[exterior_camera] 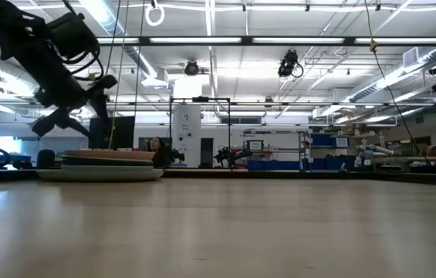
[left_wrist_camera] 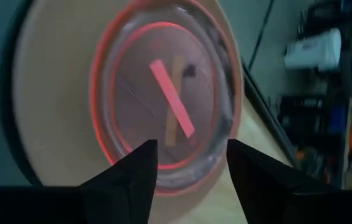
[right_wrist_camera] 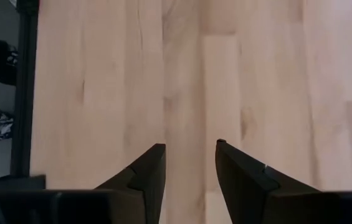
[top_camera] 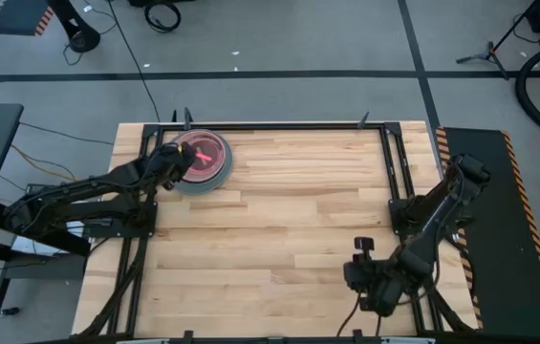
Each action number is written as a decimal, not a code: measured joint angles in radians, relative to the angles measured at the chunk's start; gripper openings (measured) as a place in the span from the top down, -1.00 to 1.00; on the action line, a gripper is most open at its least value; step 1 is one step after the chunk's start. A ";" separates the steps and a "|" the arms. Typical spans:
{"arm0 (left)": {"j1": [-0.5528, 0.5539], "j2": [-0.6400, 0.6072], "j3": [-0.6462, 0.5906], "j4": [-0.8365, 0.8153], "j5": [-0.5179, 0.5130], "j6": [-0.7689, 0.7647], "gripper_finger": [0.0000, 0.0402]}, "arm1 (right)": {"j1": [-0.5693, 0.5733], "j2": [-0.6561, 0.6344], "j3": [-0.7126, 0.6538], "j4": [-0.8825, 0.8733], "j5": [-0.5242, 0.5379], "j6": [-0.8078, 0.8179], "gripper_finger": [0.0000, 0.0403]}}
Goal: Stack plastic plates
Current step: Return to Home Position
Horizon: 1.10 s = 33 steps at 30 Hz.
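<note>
Stack of round plastic plates (top_camera: pixel 208 161), red-topped, sat far left; left gripper (left_wrist_camera: pixel 191 144) hovered over its edge, fingers apart; right gripper (right_wrist_camera: pixel 189 144) near right, likewise.

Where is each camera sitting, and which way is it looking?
High view: above the table, looking straight down; left arm and right arm show.
Low view: at table-top height, looking level at the plate stack; left gripper hangs above it.
Left wrist view: on the left arm, looking past its open fingers down onto the red-pink plate.
Right wrist view: on the right arm, looking past the open right gripper at table wood.
Shared: high and low both show the stack.
</note>
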 joint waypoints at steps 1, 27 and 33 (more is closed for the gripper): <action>-0.002 0.000 0.005 0.000 0.009 0.030 0.02 | -0.016 -0.012 -0.007 0.008 0.000 -0.026 0.30; -0.208 -0.287 0.007 0.097 0.245 0.813 0.96 | -0.563 -0.111 -0.167 0.539 -0.367 -0.414 0.96; -0.270 -0.350 -0.003 0.123 0.268 0.892 0.97 | -0.662 -0.136 -0.167 0.665 -0.346 -0.458 0.97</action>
